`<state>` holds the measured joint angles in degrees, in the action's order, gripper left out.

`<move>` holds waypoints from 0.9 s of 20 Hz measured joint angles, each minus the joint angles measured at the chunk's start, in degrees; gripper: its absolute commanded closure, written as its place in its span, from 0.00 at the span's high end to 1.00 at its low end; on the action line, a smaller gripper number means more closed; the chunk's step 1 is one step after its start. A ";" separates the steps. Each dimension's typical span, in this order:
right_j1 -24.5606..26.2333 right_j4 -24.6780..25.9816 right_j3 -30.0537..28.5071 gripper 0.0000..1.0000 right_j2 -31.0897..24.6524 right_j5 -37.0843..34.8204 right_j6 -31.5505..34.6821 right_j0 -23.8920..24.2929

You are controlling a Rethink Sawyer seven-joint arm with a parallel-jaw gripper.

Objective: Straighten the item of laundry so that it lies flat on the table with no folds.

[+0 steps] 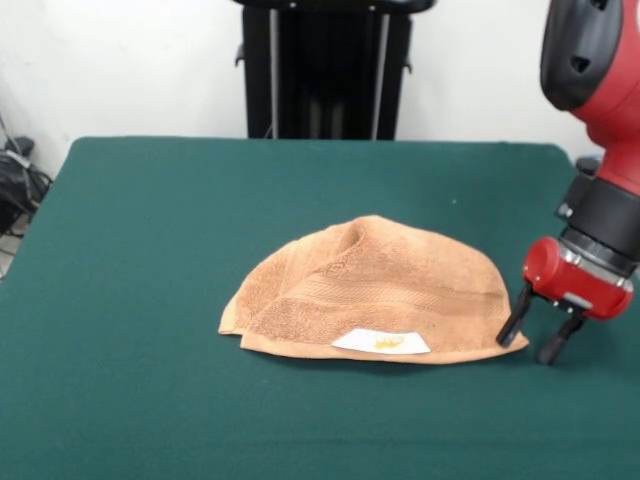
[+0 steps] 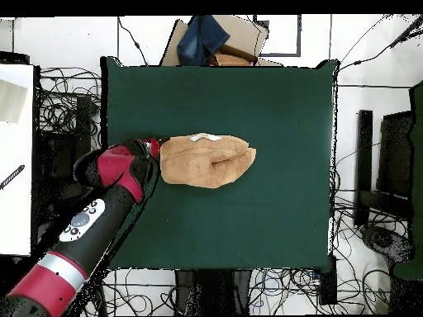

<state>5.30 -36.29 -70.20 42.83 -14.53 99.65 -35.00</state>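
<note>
Fingers [image 1: 516, 322] of the end effector [image 1: 540, 337] stand spread apart and hold nothing; the 2 black tips point down at the tabletop [image 1: 150, 250], one touching or just beside the towel's [image 1: 370, 285] corner in the front view, the other on bare felt beside it. Above them sits the red wrist block, and the red and black arm [image 2: 91, 219] runs back from it toward the base. The towel lies near the middle of the tabletop, bunched into a dome shape: its near edge runs fairly straight, with the white label [image 1: 380, 342] and its yellow mark facing up along that edge, while the far side is humped and creased, a fold ridge running up to a peak. A woven band shows across the upper layer. From above it reads as a rounded lump with a crease toward the end away from the end effector, so it is clearly still doubled over itself. My reading is that the approach to the corner is in hand, with no grasp made yet. The next move likely calls for lowering onto that corner, pinching only the top layer, and drawing it outward so the doubled cloth opens. No containers are on the tabletop, so nothing is held in any.
</note>
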 measured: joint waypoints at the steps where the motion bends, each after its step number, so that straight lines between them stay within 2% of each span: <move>1: -0.23 0.40 -0.31 1.00 -0.35 0.82 0.00 0.06; 9: -2.00 3.39 -2.08 1.00 -3.05 5.42 0.01 0.94; 18: -2.28 3.53 -3.34 1.00 -3.60 8.13 0.01 0.68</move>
<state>3.02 -32.76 -73.54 39.23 -6.40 99.66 -34.32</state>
